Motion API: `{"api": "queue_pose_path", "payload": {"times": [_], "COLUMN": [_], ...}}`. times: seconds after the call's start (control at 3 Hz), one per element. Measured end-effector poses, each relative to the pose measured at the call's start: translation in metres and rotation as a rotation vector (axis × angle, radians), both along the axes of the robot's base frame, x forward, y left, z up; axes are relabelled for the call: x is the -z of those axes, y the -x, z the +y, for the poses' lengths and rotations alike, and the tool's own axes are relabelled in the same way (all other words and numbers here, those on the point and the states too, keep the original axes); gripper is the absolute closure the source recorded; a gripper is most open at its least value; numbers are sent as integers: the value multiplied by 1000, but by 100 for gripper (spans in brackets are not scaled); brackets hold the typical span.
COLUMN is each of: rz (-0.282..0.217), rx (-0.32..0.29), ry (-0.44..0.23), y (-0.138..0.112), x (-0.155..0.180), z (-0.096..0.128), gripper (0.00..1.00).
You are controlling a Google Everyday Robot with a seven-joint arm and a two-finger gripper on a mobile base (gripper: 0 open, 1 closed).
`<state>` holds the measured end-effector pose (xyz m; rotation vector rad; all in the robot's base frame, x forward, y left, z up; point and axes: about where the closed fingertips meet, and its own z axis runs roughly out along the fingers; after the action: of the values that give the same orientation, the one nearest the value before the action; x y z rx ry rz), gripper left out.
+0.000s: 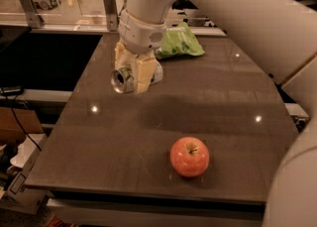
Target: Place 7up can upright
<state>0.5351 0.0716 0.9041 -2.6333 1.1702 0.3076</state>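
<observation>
My gripper [131, 74] hangs from the white arm over the left middle of the dark table [148, 137]. It is shut on the 7up can [124, 80], a small silver can. The can lies on its side between the fingers [142, 74], its round end facing the camera and lower left. It is held above the table surface, tilted, not touching it. Part of the can's white-and-green label shows to the right of the finger.
A red apple [189, 156] sits near the table's front edge, right of centre. A green crinkly snack bag [181, 42] lies at the back, just behind the gripper. The table's left edge drops to a lower shelf and cables.
</observation>
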Motion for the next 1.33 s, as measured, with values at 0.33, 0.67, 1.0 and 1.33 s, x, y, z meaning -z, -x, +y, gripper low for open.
{"api": "queue_pose_path", "payload": {"times": [0.33, 0.67, 1.0, 1.33], "rz": [74, 131, 197, 270], "rx": [131, 236, 322, 381], "ry": [-111, -248, -399, -524], "y": [-7, -6, -5, -5], "x": [-15, -30, -38, -43], "z": [-5, -12, -22, -30], "gripper": [100, 100, 100, 100]}}
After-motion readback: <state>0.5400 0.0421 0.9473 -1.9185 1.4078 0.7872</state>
